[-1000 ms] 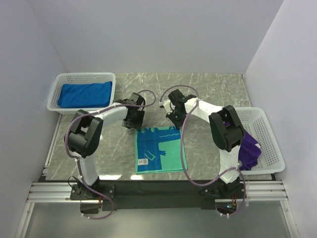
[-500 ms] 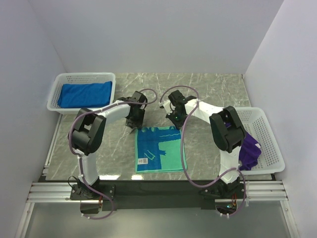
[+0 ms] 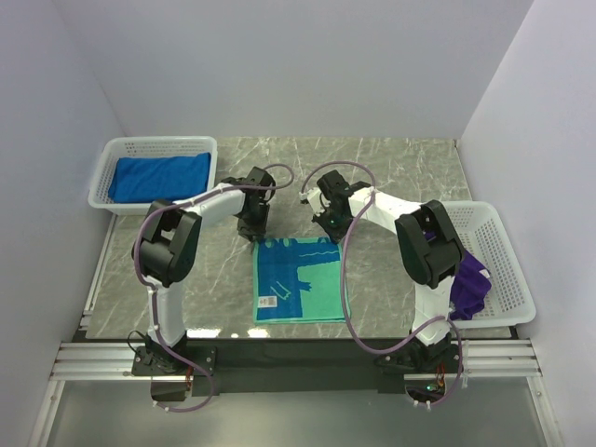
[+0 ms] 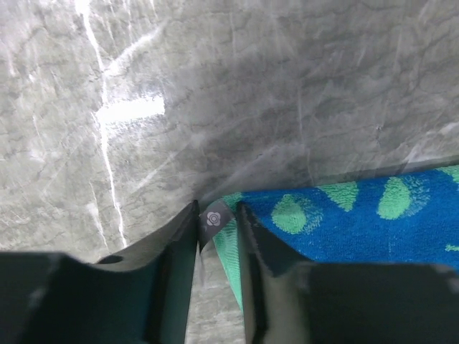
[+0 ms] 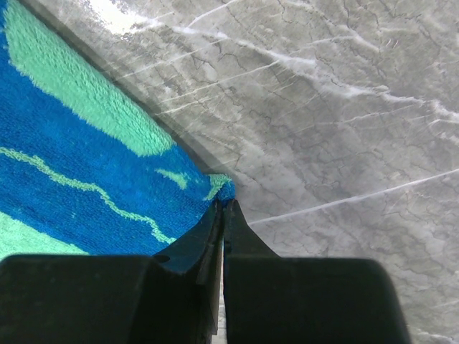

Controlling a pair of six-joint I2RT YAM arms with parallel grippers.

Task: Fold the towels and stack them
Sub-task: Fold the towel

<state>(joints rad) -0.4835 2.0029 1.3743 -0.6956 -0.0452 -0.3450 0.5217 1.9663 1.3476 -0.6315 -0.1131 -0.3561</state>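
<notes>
The teal-and-blue patterned towel point(image 3: 300, 279) lies flat on the marble table. My left gripper point(image 3: 253, 232) is at its far left corner. In the left wrist view the jaws point(image 4: 216, 216) stand slightly apart around that corner point(image 4: 237, 244) and its grey label point(image 4: 213, 218). My right gripper point(image 3: 328, 230) is at the far right corner. In the right wrist view it point(image 5: 224, 205) is shut, pinching the tip of the towel point(image 5: 72, 165). A royal blue towel point(image 3: 158, 177) lies in the left basket. A purple towel point(image 3: 468, 281) hangs in the right basket.
A white mesh basket point(image 3: 107, 163) stands at the far left, and another point(image 3: 507, 270) at the right edge. Grey marble table point(image 3: 400, 172) extends behind the towel. A black strip and metal rail point(image 3: 298, 358) run along the near edge.
My left gripper has partly closed at the towel's far left corner. My right gripper has stayed at the far right corner.
</notes>
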